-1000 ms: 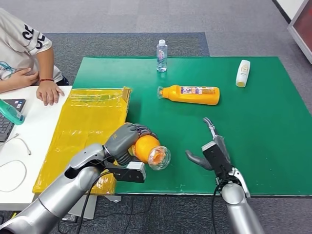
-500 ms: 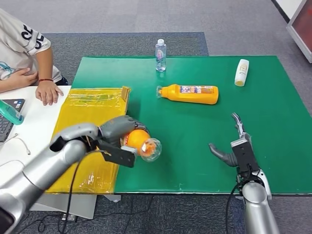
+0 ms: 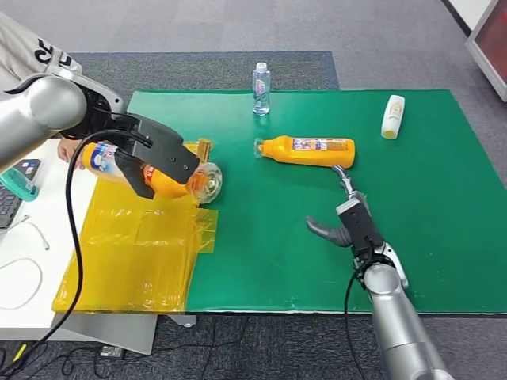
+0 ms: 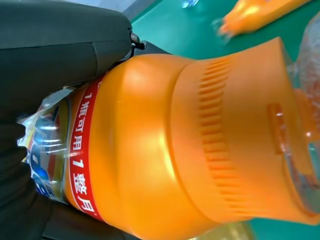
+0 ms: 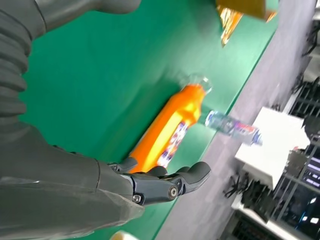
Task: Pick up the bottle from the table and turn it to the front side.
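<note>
My left hand (image 3: 152, 158) grips an orange bottle (image 3: 166, 184) with a clear cap (image 3: 209, 180), held in the air on its side over the yellow bag. In the left wrist view the bottle (image 4: 158, 140) shows its red band and label, with my dark fingers (image 4: 56, 50) wrapped round the label end. My right hand (image 3: 349, 222) hovers open over the green mat (image 3: 430, 206), just in front of a second orange bottle (image 3: 310, 152) lying on its side. The right wrist view shows that bottle (image 5: 170, 130) beyond my spread fingers (image 5: 166, 185).
A small water bottle (image 3: 261, 89) stands at the mat's far edge. A white bottle (image 3: 394, 117) lies at the far right. The yellow plastic bag (image 3: 131, 245) covers the mat's left end and the white table (image 3: 24, 269). A person (image 3: 42, 51) sits at far left.
My left arm has lifted the orange bottle up and away to the left, over the yellow bag. My right hand swung right, then came back left and farther onto the mat.
</note>
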